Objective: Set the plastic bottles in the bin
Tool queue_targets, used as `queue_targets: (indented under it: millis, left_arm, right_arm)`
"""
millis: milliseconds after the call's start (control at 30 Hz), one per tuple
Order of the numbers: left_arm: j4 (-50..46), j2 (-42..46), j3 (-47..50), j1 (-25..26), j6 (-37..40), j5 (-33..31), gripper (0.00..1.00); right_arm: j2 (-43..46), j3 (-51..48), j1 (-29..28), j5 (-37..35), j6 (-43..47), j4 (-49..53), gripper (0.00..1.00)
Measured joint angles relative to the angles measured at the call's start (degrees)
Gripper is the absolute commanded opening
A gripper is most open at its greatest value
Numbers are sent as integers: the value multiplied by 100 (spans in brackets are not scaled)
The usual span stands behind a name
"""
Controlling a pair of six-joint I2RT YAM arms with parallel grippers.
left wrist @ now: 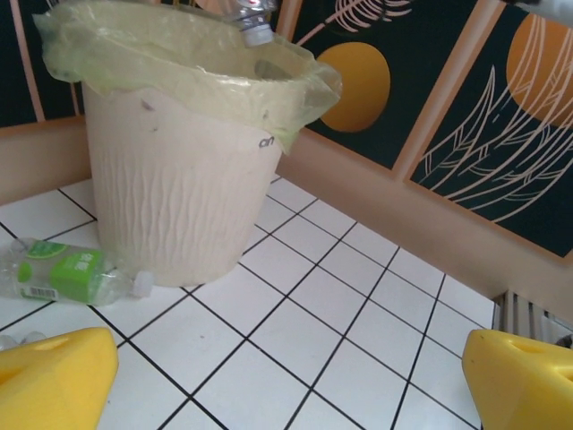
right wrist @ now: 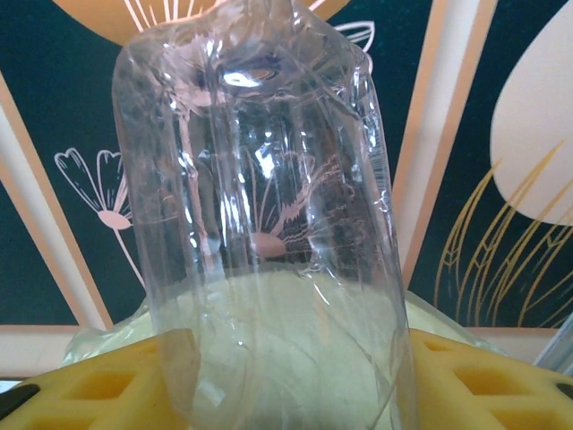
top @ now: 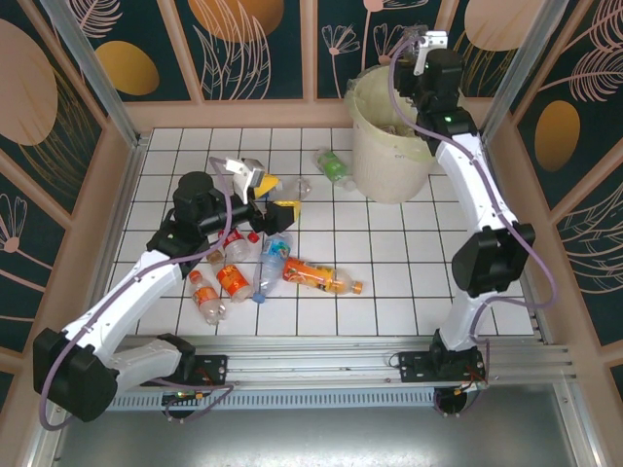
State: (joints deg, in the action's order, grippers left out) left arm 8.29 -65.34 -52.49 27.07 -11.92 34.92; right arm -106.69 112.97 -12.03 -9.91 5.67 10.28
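Observation:
A clear, label-less plastic bottle [right wrist: 269, 224] stands between the yellow fingers [right wrist: 483, 376] of my right gripper [right wrist: 286, 390], which is shut on it. That gripper [top: 425, 51] hangs over the far rim of the bin [top: 389, 136], a white bucket with a pale yellow liner. In the left wrist view the bottle's capped neck [left wrist: 255, 27] points down over the bin [left wrist: 170, 179]. My left gripper [top: 276, 193] is open and holds nothing, low over the tiles [left wrist: 286, 385]. A green-labelled bottle [top: 334, 165] [left wrist: 63, 273] lies at the bin's foot. Several more bottles [top: 243, 272] lie under the left arm.
An orange-labelled bottle [top: 321, 277] lies mid-floor, and a clear one [top: 297, 187] sits by the left gripper's fingers. Wooden walls with dark patterned panels [top: 263, 39] enclose the tiled floor. A metal rail [top: 341, 355] runs along the near edge.

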Motion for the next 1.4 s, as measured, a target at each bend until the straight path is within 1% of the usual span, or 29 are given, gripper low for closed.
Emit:
queue_targets:
  millis: [233,400,533,833,1233,1400]
  left_arm:
    - [-208,-96,-90,-2,168,85,99]
    - [-291,-94,-90,-2,236,83,98]
    - [-304,-94,-92,-2,264,85,98]
    - [-339,-94,-98,-2,275,83,99]
    - [-411,-94,-98,-9,295,81,98]
    - [-409,-94,-98,-17,295,61,99]
  right_arm:
    - [-1080,994,37,367,-63,970,58]
    - [-1364,1145,37,428,-199,1526,61]
    - [-1379,1163,37,420,-313,1720,65]
    - [-1379,1231,39,369,-452,1725,76]
    - [-1353,1246,74,348,-522,1711,80]
    - [-885,706,74,356,-566,1561,80]
